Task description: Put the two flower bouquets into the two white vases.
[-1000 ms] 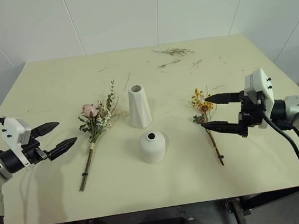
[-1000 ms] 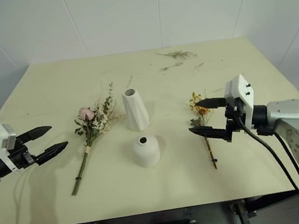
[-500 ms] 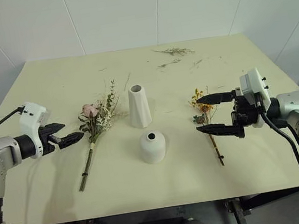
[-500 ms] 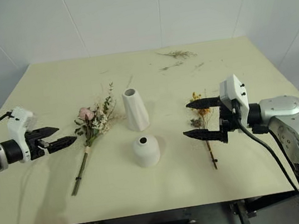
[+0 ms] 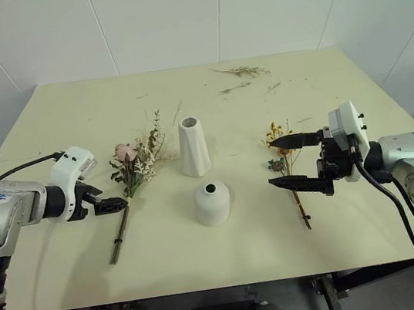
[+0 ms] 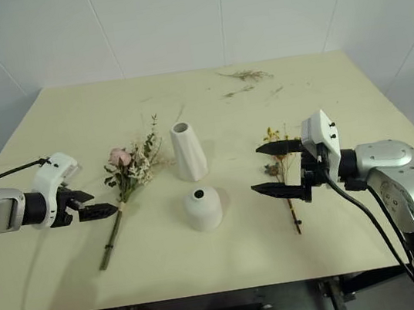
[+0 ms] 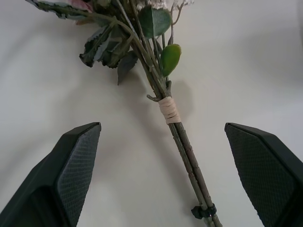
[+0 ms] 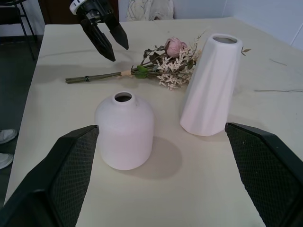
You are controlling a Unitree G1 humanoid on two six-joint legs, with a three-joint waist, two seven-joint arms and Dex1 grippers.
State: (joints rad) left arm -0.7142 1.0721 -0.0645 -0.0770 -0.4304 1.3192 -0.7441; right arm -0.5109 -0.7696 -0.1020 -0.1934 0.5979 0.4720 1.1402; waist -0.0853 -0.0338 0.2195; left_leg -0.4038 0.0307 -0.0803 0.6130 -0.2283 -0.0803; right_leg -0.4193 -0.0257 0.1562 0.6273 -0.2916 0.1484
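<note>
A: Starting at the left, where is the left gripper (image 5: pixel 115 204)?

B: Low over the counter (image 5: pixel 46 124), tilted down, its jaws spread wide with nothing between them. In its wrist view the two fingers stand either side of the stems of the rose bouquet (image 7: pixel 163 90), near the pale binding, without touching them.

A: And that bouquet itself?

B: It lies flat on the counter, pink rose and green leaves toward the far side, stems running back toward the near edge. Its pale sprigs reach toward the tall vase (image 5: pixel 193 148), just beside it on the right.

A: The vases?

B: Both upright in the middle. The tall tapered one stands farther back; the short vase (image 5: pixel 212 203) sits nearer, close in front of it, the two apart.

A: Further right?

B: The yellow bouquet (image 5: pixel 280 146) lies flat on the counter, blooms away, thin stems toward the near edge. The right gripper (image 5: pixel 284 162) points leftward across it, jaws released and wide, one finger above the other; I cannot tell whether the lower finger touches the stems.

A: Anything else?

B: Loose twigs (image 5: pixel 240 71) scattered near the far edge.
</note>
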